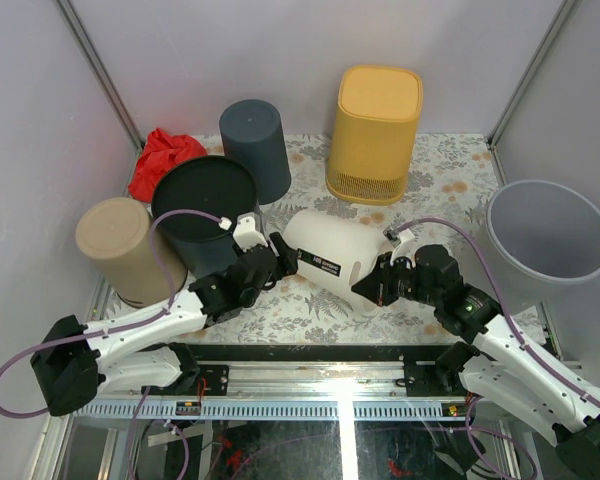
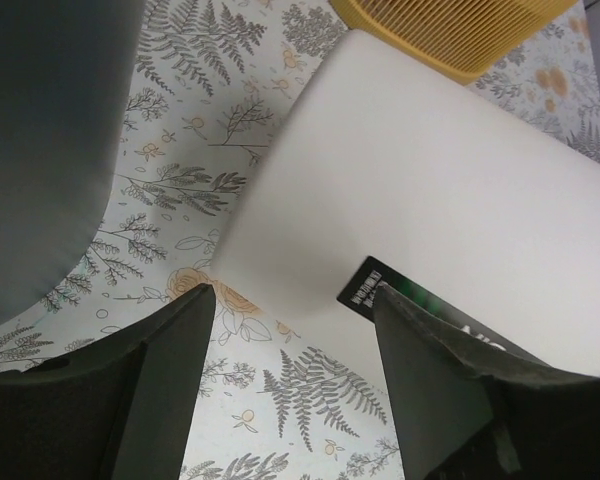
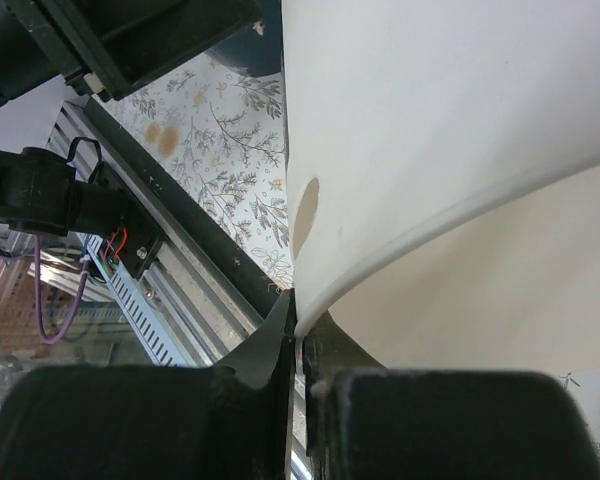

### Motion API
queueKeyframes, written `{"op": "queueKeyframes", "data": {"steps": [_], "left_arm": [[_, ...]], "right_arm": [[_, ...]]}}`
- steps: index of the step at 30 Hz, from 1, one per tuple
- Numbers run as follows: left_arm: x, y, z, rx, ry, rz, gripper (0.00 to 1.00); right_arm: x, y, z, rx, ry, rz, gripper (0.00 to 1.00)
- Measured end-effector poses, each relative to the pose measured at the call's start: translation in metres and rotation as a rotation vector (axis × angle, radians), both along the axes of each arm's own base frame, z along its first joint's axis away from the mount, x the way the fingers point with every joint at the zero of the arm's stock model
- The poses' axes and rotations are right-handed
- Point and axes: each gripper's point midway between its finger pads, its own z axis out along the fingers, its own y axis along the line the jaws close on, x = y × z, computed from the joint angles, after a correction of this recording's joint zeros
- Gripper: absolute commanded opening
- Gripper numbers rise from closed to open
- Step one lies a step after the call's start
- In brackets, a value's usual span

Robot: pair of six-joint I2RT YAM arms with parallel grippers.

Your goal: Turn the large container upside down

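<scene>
White container lies on its side mid-table, the flip half done. Right gripper is pinched on its rim. Left gripper is spread wide at the closed end, contact unclear. Next move probably calls for rotating the rim down.

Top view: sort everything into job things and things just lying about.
Job: white bin, on its side; right fingers, shut on its rim; left fingers, open.
Lying about: yellow basket, dark grey bin, black bin, tan bin, red cloth, pale grey bin.
</scene>
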Motion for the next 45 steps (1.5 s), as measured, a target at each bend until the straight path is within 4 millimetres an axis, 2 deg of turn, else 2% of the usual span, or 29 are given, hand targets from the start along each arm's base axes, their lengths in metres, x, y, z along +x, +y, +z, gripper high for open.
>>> {"op": "queueKeyframes", "data": {"steps": [4, 7, 12, 16, 22, 32, 45], "left_arm": [[0.006, 0.001, -0.010, -0.002, 0.012, 0.004, 0.65], [0.010, -0.003, -0.006, -0.032, -0.001, -0.003, 0.65], [0.015, -0.012, -0.001, -0.069, -0.015, -0.030, 0.65], [0.019, -0.019, 0.001, -0.086, -0.028, -0.055, 0.65], [0.029, -0.027, 0.002, -0.099, -0.052, -0.088, 0.65], [0.043, -0.034, -0.001, -0.067, -0.054, -0.098, 0.65], [0.058, -0.025, 0.000, -0.042, -0.056, -0.076, 0.65]], "right_arm": [[-0.002, -0.002, -0.003, -0.004, -0.004, 0.002, 0.00], [-0.003, -0.004, -0.007, -0.006, -0.006, -0.003, 0.01], [-0.004, -0.010, -0.011, -0.010, -0.016, -0.030, 0.13], [-0.006, -0.017, -0.012, -0.018, -0.011, -0.060, 0.27], [-0.007, -0.028, -0.022, -0.060, 0.021, -0.108, 0.34], [-0.007, -0.040, -0.027, -0.095, 0.025, -0.167, 0.35], [-0.003, -0.052, -0.029, -0.120, 0.016, -0.233, 0.36]]}}
